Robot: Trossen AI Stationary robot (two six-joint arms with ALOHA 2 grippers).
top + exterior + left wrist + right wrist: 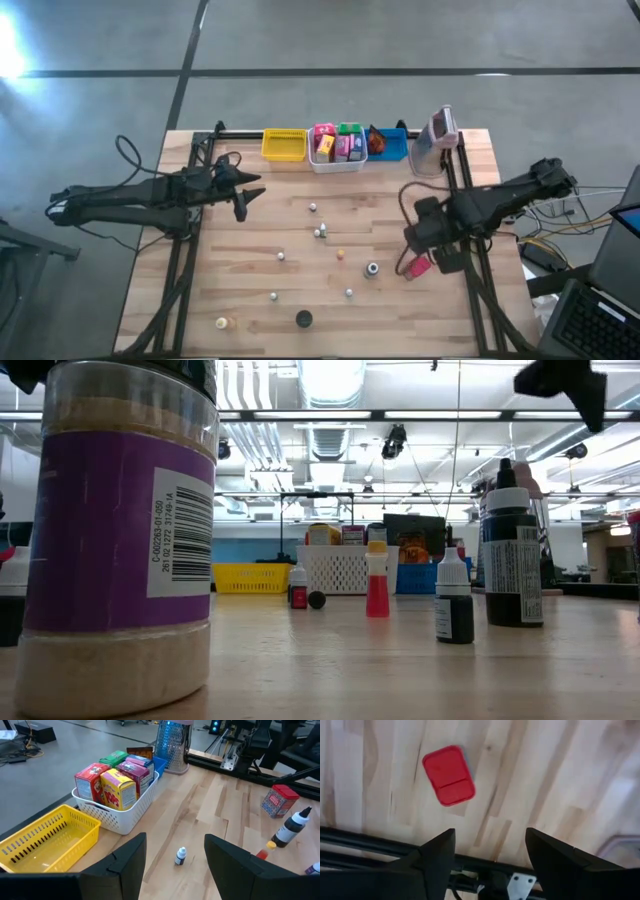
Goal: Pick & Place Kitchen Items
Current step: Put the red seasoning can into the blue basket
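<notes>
Several small bottles (pixel 320 232) stand scattered over the wooden table (pixel 250 270). Coloured packets (pixel 117 787) stand upright in the white basket (pixel 337 160) at the far edge. A red tin (pixel 448 775) stands upright on the table near the right rail. My right gripper (pixel 490 855) hangs above the table beside the tin, pointing down, open, with nothing between its fingers. My left gripper (pixel 175 865) is held over the table's left side, open and empty, facing the basket; a small white-capped bottle (pixel 181 855) stands on the wood beyond its fingers.
A yellow bin (pixel 284 146) and a blue bin (pixel 392 147) flank the basket, and a metal grater (pixel 437 140) stands at the far right. Black frame rails (pixel 465 215) run along both sides. A large purple-labelled jar (pixel 120 540) stands close to the near edge.
</notes>
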